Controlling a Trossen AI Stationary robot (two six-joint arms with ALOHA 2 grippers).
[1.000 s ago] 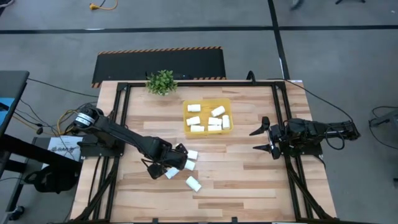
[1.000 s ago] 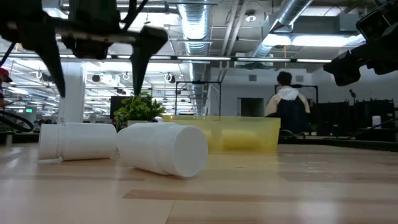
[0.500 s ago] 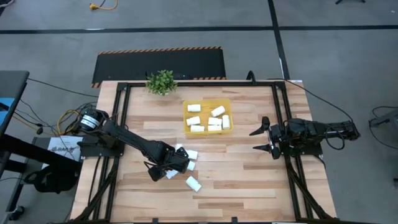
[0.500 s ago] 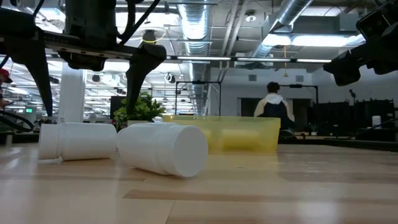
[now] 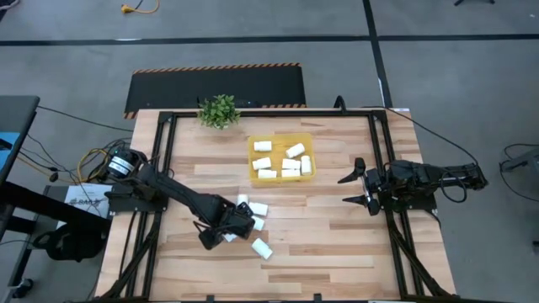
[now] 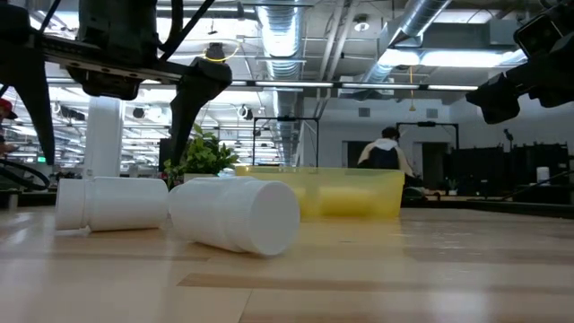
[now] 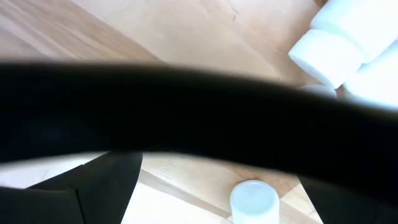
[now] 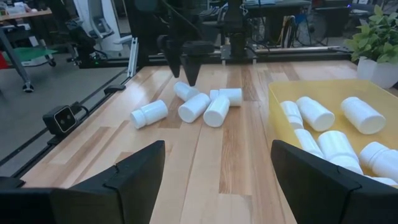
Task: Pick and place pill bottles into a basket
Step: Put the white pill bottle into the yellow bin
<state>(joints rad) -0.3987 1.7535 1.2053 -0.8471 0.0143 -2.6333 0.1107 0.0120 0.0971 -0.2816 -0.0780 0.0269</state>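
Several white pill bottles lie on their sides on the wooden table, among them two close to the low camera [image 6: 112, 204] [image 6: 235, 213]. The yellow basket [image 5: 253, 171] stands further back with several bottles in it [image 8: 317, 113]. My left gripper [image 5: 221, 231] points down, open, its fingers [image 6: 186, 112] spread above the loose bottles. One bottle [image 7: 254, 200] shows between them, untouched. My right gripper [image 5: 354, 187] waits open at the table's right side.
A small green potted plant [image 5: 219, 110] stands at the table's far edge, left of the basket. Black frame rails [image 5: 383, 160] run along both sides of the table. Bare wood lies between the loose bottles and my right gripper. A person [image 6: 386, 154] moves in the room behind.
My left gripper has come down a little and shifted toward the table's near edge, over the loose bottles, still open. The bottles have not moved. The person in the background has walked to the left.
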